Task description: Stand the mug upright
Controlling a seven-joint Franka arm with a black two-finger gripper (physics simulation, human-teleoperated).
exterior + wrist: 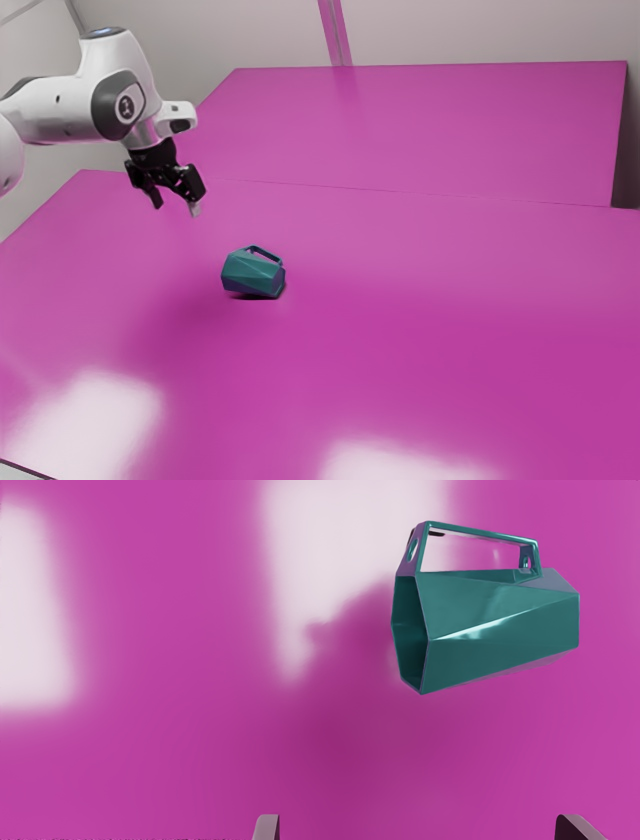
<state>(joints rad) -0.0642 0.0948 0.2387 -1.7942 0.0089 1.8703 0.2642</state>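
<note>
Item: one teal, glossy, faceted mug point(252, 275) with an angular handle point(482, 531). Position: lay on its side on the glossy magenta surface point(430, 350), near the middle of the exterior view. The handle ran lengthwise along the body; the wrist view gave a look into the dark, many-sided mouth point(411, 635). Condition: tipped over, not upright.

Item: one black two-finger tool point(176, 206), mounted on a white, jointed arm point(70, 108) with black fittings. Position: hung in the air, above the surface and well apart from the mug, which lay lower and farther toward the exterior view's right. Condition: open; the fingers point(267, 830) stood wide apart.

Setting: pale bright patches point(90, 430) lay across the surface, and a soft dark shadow point(345, 730) fell near the mug. A pale wall point(480, 30) stood behind, with a narrow magenta strip point(335, 30) on it.
</note>
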